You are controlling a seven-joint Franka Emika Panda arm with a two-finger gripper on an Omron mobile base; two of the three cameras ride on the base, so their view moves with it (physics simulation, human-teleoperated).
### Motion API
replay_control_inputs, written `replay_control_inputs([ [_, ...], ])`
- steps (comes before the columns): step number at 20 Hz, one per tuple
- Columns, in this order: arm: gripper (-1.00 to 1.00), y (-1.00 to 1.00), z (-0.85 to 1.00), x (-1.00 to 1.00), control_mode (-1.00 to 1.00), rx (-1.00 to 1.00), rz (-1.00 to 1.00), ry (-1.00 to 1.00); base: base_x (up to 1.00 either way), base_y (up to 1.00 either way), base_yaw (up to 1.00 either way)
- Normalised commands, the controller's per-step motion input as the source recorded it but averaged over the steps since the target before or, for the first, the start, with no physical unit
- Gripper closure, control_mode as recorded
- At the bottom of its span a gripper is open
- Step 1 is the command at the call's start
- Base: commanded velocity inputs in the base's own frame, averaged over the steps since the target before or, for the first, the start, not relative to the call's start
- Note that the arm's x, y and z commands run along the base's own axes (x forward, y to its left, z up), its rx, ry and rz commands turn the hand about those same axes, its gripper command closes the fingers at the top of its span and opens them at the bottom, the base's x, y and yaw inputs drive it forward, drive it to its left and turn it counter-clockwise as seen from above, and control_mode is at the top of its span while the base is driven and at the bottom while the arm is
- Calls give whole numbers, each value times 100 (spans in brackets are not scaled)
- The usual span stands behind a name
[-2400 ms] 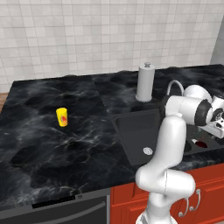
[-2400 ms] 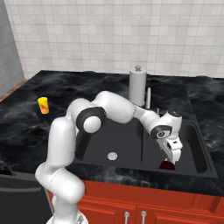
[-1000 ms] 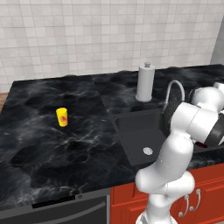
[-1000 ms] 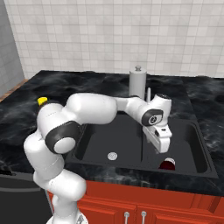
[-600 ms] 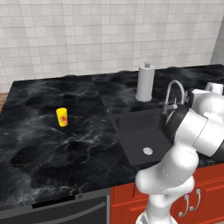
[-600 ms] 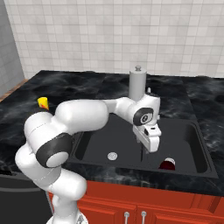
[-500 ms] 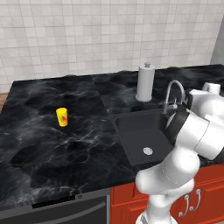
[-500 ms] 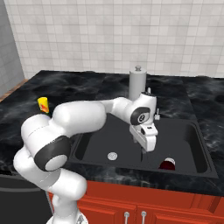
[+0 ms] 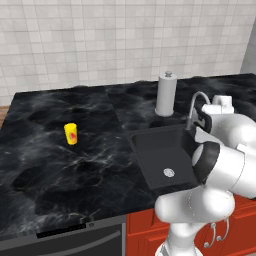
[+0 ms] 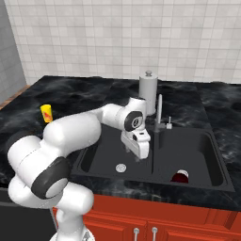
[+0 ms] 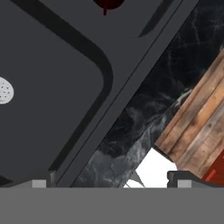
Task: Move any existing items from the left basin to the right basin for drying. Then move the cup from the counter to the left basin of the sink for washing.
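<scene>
The bowl lay in the right basin. The cup stood on the counter, well left of the sink. The towel roll stood behind the faucet.

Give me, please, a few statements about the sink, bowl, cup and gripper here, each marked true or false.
1. The bowl lies in the right basin. True.
2. The cup stands in the left basin. False: it stands on the counter.
3. The gripper holds the bowl. False: it is open and empty, over the left basin.
4. A paper towel roll stands behind the sink. True.
5. The left basin holds nothing but its drain. True.
</scene>
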Motion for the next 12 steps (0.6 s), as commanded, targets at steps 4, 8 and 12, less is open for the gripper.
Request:
replay_control_inputs([
  [4,-100,64,12,3,-100,0,9,10,0,0,0],
  [8,-100,57,12,1,-100,0,10,8,0,0,0],
  [12,-100,53,12,1,-100,0,10,6,0,0,0],
])
